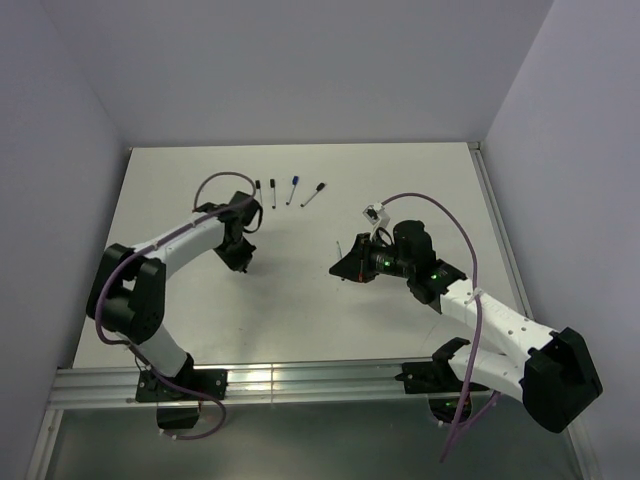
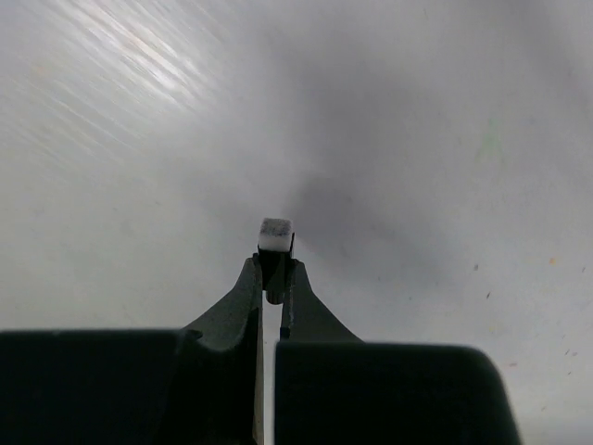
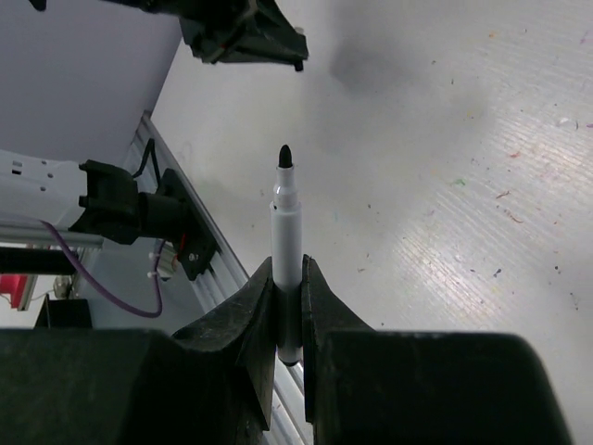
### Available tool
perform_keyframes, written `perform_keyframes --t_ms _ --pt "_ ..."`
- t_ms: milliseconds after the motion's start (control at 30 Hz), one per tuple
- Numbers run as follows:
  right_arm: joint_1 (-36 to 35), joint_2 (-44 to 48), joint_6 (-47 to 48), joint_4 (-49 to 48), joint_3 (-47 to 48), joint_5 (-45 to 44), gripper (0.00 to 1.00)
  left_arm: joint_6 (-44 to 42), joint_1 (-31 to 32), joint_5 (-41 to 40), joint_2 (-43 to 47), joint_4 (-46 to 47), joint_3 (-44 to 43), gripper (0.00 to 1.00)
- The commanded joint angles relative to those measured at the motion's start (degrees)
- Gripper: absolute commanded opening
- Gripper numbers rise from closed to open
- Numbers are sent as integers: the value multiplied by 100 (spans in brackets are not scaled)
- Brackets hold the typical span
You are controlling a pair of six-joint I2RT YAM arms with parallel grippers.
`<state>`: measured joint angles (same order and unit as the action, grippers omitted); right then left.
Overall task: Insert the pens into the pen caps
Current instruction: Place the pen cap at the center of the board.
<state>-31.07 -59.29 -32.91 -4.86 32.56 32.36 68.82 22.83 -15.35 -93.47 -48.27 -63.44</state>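
White pen (image 3: 285, 218) clamped in right pincer (image 3: 287, 273); left pincer (image 2: 276, 269) clamped on black cap (image 2: 275, 234). Risk: misalignment, so tip misses cap mouth and cap twists loose.

Bare table (image 1: 300, 330) between left gripper (image 1: 243, 267) and right gripper (image 1: 343, 270): passable. Obstacles: row of four pens (image 1: 272, 190) on far side, beyond left arm (image 1: 185, 240).

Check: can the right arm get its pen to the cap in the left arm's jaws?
Probably yes. The pen sticks tip-first out of the shut right jaws, the left jaws are shut on the cap, and only bare table lies between them.
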Motion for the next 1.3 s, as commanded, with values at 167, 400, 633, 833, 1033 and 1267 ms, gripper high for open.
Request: perform_keyframes --t_ms 167,400,633,833,1033,1267 --pt "31 -153 188 -41 216 -247 0 220 1030 155 -224 722 226 0" --pt "13 -224 223 -32 234 -309 0 -61 1162 428 -49 1619 964 0" --pt "-48 -285 276 29 278 -406 0 -123 1268 270 -206 1567 992 8" --pt "-57 -303 293 56 295 -432 0 -123 1277 164 -373 1338 912 32" --pt "-75 -294 293 47 295 -406 0 -202 1285 -29 -514 1127 737 54" --pt "-75 -233 285 47 286 -388 0 -237 1294 -143 -821 846 403 63"
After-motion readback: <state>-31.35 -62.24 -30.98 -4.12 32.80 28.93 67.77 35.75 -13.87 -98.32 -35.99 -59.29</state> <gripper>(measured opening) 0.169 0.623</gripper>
